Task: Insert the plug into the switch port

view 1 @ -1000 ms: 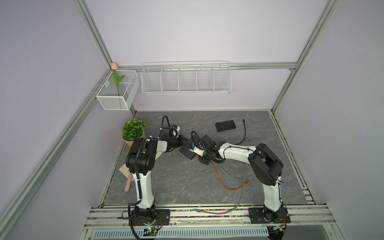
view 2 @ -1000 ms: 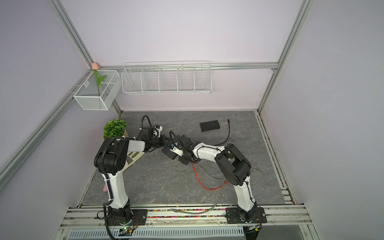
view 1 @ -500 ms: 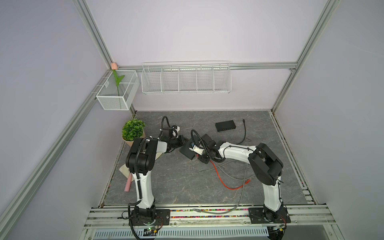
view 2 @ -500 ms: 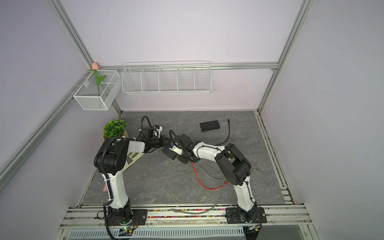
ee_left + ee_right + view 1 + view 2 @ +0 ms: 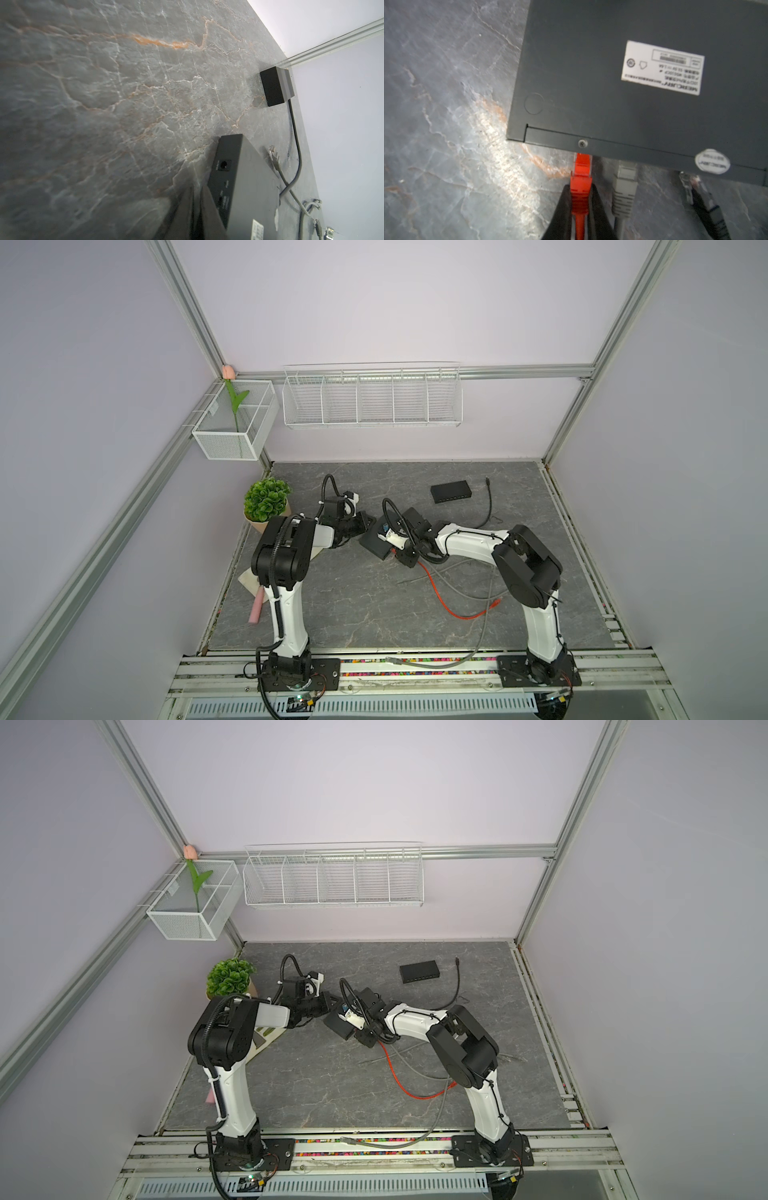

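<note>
The grey stone-look tabletop (image 5: 446,124) is veined white and orange. The charcoal flat metal switch box (image 5: 581,62) bears a white label (image 5: 662,67) printed in black. Beside it are an orange-red plastic plug (image 5: 581,178), a pale grey plug (image 5: 625,187) and a black plug (image 5: 702,199). Far left stands a green leafy potted plant (image 5: 267,499).

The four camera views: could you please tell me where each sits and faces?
Top view: high in front, looking down on the table; left arm and right arm show whole.
Top view: beside it, facing alike; same table, same arms.
Left wrist: low over the table, looking along it past the switch; shut left gripper shows.
Right wrist: looking down on the switch's labelled face; right gripper clamps the red plug.
Shared: both wrist views show the switch.
</note>
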{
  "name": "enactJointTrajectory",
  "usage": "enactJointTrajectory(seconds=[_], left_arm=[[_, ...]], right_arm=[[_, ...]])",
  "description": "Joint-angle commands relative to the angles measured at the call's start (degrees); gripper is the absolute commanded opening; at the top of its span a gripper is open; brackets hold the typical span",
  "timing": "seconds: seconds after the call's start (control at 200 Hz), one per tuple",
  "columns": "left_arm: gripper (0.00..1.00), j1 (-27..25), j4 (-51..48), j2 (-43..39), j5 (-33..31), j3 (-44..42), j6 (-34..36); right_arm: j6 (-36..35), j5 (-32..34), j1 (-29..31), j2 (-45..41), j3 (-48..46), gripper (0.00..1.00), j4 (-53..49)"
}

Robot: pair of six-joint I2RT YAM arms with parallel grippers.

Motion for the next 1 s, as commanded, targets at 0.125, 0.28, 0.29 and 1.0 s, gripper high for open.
enactJointTrajectory(seconds=[0.125, 0.28, 0.29, 1.0], left_arm=[[0.12, -1.8, -4.44, 2.32, 1.72, -2.11, 0.84], [0.11, -2.98, -4.43, 2.59, 1.99, -2.47, 1.81], [0.11, -3.06, -4.25, 2.61, 2.02, -2.57, 1.87], [0.11, -5.44, 2.36, 4.39, 3.15, -6.91, 0.39]], right_arm=[[0.28, -1.26, 0.02, 2.8, 1.47, 0.07, 8.51], [-0.32, -1.3, 0.05, 3.53, 3.16, 0.07, 8.66], [-0.39, -1.33, 0.07, 3.55, 3.19, 0.07, 8.75], [5.6, 0.36, 0.86, 4.57, 7.05, 0.07, 8.06]])
